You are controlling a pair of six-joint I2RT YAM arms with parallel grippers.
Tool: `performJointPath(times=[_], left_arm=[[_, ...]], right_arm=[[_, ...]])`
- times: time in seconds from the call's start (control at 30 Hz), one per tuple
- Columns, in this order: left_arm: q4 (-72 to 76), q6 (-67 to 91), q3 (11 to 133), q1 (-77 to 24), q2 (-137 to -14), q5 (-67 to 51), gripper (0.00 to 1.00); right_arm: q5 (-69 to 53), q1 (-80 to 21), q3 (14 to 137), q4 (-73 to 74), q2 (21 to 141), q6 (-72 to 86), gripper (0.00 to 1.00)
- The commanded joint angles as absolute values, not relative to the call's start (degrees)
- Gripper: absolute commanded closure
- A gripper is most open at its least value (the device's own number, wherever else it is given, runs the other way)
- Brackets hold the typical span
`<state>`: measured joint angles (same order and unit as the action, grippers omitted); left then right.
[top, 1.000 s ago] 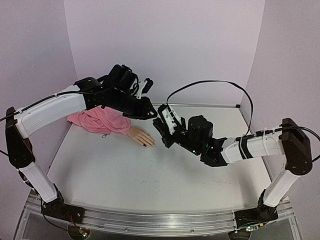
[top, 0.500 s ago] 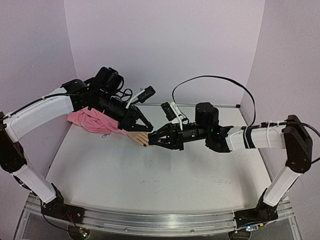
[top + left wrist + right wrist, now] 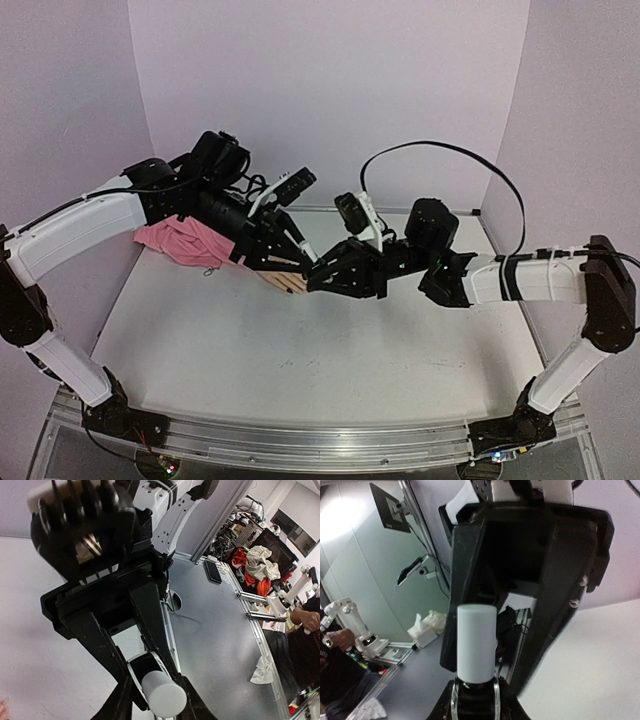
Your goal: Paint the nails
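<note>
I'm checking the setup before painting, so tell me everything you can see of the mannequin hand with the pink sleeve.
The mannequin hand looks like beige plastic and lies on the white table, left of centre toward the back. Its wrist end sits in a crumpled pink sleeve that stretches away to the back left. Only a small beige strip of it shows, because the left gripper hangs over the rest. Its nails cannot be made out, nor whether the gripper touches it.
</note>
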<state>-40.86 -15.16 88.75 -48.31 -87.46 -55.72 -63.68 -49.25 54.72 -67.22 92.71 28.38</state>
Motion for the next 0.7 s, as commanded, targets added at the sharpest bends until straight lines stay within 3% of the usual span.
performJointPath(times=[0.0,0.07,0.13,0.23,0.37,0.57,0.67], left_arm=[[-40.6,-10.4,87.0,-48.9,-83.5,-47.2,0.53],[-37.8,-8.5,85.1,-48.4,-80.0,-43.6,0.43],[-34.3,-6.3,82.5,-47.9,-76.6,-39.0,0.17],[-31.3,-3.1,78.6,-47.0,-72.5,-34.5,0.02],[-27.7,3.2,74.2,-46.6,-68.8,-27.3,0.01],[-18.3,26.7,71.1,-46.5,-67.4,-13.6,0.02],[-16.1,31.8,74.4,-46.7,-71.1,-14.2,0.05]], right_arm=[[-51.1,-49.0,55.4,-68.5,83.4,12.0,1.0],[-46.7,-49.0,55.9,-63.1,83.0,7.1,1.0],[-42.1,-49.0,56.2,-59.8,82.5,3.8,1.0],[-35.9,-48.8,56.3,-57.0,82.0,0.7,1.0],[-23.5,-48.9,56.2,-55.5,82.0,-1.0,1.0],[2.0,-50.7,57.5,-54.7,84.7,-2.3,1.0],[11.5,-53.0,59.6,-54.0,87.8,-4.6,1.0]])
